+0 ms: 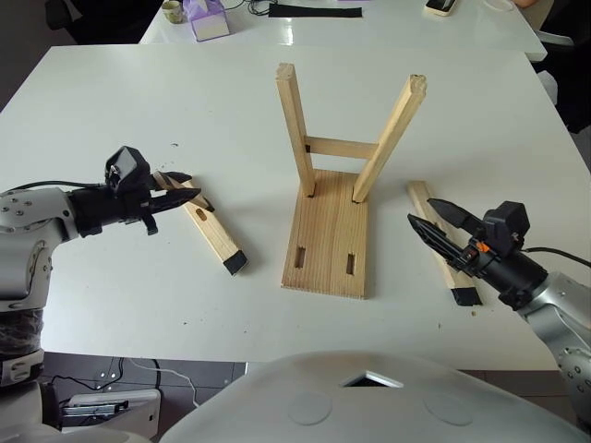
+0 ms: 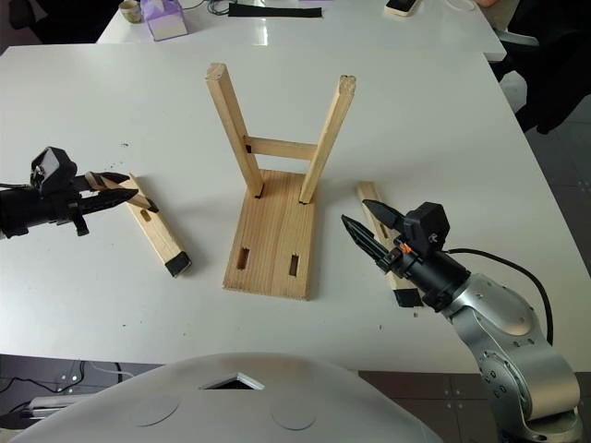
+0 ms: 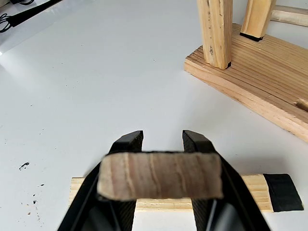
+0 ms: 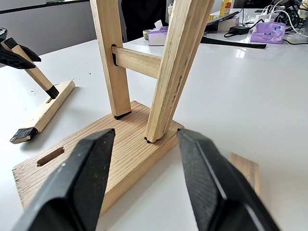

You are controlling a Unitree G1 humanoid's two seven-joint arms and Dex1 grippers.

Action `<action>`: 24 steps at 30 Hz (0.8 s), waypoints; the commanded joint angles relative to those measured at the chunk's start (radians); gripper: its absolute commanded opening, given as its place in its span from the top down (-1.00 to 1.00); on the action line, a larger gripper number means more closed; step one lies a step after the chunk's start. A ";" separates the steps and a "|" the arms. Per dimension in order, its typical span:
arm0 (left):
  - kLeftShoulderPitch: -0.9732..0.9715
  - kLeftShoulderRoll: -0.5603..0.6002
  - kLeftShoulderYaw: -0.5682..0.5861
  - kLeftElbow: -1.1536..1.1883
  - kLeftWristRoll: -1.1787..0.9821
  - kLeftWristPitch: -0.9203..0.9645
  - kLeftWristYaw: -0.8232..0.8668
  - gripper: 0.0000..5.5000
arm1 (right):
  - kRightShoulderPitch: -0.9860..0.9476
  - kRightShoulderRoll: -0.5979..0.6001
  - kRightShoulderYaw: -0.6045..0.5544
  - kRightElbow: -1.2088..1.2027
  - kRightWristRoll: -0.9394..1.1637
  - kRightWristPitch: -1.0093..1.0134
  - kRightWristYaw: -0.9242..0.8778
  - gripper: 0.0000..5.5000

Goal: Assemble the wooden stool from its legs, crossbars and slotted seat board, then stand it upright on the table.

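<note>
**Half-built stool: light, stiff timber, best taken by its flat faces**

Nearest us, our right hand (image 1: 420, 209) hangs wide open and grips nothing, over a loose leg (image 1: 420, 194) on the tabletop (image 1: 111, 111). Our left hand (image 3: 162, 139) is clamped across a short crossbar (image 3: 160, 175), whose far end seems to touch the other loose leg (image 1: 214, 235). Beyond lies the seat board (image 1: 325, 249), its near slots (image 1: 300, 256) empty, with two legs (image 1: 295, 129) and a joined crossbar (image 1: 342, 147) standing in the far ones. We judge the parts light, rigid and unlikely to slip, so we would grip mid-length, clear of the ends.
</note>
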 commanded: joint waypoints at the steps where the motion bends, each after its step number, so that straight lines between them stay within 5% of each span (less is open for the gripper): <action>1: -0.026 0.034 -0.018 0.035 0.027 0.000 -0.016 0.52 | 0.008 0.014 0.018 -0.009 -0.017 0.000 -0.017 0.13; 24: -0.033 0.065 -0.044 0.086 0.094 -0.061 -0.079 0.52 | 0.009 0.033 0.029 -0.001 -0.039 -0.010 -0.020 0.13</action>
